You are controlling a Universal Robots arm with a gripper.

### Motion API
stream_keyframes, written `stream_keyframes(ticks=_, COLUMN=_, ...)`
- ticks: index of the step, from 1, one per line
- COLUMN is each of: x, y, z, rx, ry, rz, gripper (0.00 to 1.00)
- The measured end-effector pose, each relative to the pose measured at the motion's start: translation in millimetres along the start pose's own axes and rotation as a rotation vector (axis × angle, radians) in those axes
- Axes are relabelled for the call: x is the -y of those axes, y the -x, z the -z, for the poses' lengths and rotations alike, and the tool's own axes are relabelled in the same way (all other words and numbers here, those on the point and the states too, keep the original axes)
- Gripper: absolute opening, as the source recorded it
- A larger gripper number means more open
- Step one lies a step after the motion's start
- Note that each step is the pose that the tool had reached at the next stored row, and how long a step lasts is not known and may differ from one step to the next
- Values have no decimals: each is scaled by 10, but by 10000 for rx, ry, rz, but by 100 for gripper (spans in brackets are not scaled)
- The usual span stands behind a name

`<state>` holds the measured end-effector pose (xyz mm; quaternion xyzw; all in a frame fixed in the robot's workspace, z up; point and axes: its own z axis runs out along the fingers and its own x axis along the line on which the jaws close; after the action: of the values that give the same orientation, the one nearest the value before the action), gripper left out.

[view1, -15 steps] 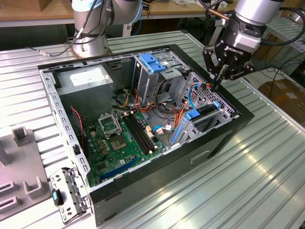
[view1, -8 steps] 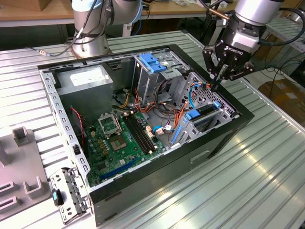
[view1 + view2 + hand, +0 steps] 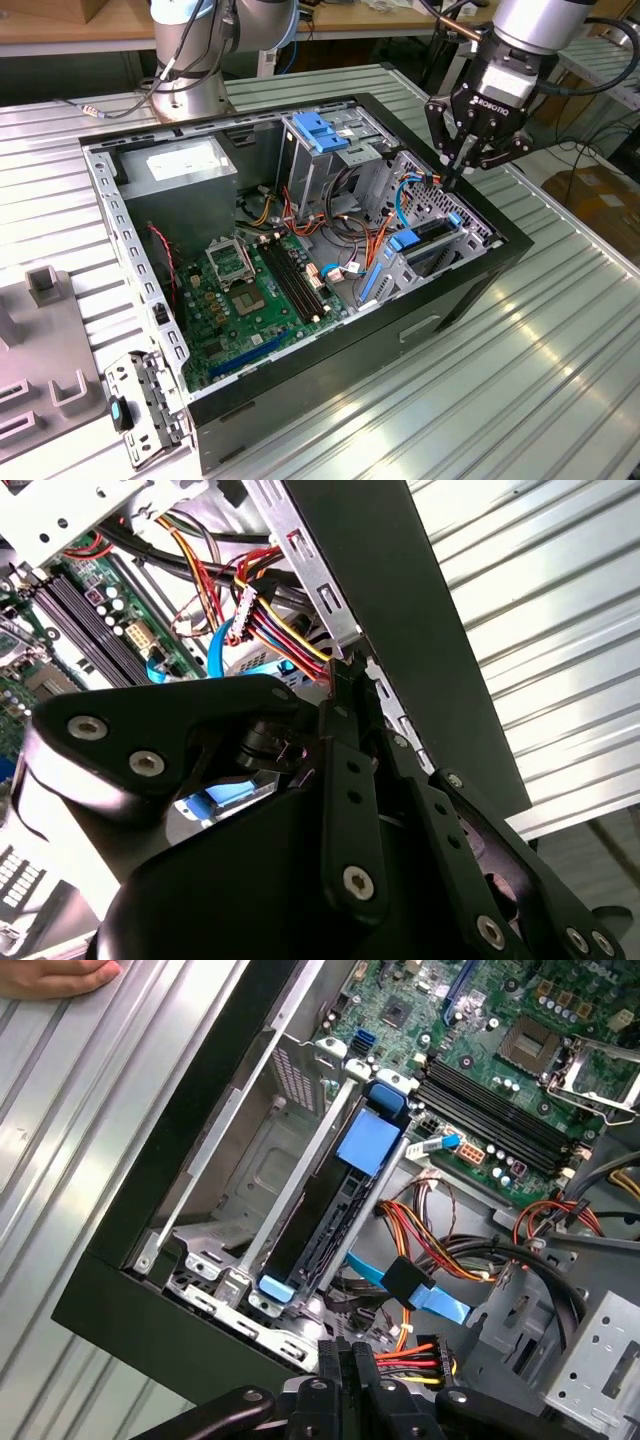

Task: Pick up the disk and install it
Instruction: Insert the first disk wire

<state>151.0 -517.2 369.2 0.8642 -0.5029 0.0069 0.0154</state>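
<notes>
My jaws (image 3: pixel 452 172) hang closed on a power-cable connector, over the drive-cage corner of the open computer case (image 3: pixel 470 290). The disk (image 3: pixel 345 1195) sits on edge in its bay, blue plastic rail and tab framing a black body; it looks seated, though I cannot tell how fully. My worry is the bundle of soft coloured power wires (image 3: pixel 410 1358) just beside my tips: I could snag or unplug them, or scrape the sharp stamped-steel cage. The ribbed aluminium desk (image 3: pixel 560 350) lies beneath.
</notes>
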Motion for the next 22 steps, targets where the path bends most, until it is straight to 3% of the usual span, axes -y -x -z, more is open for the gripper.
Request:
stream_keyframes(ticks=16, x=-1, y=1, z=1, rx=-1, ry=3, rz=-59, gripper=17)
stream_keyframes(ticks=19, x=-2, y=1, z=0, rx=5, ry=12, rz=-408, gripper=17)
stream_keyframes(ticks=22, x=-2, y=1, z=-3, rx=19, ry=30, rz=-1085, gripper=17)
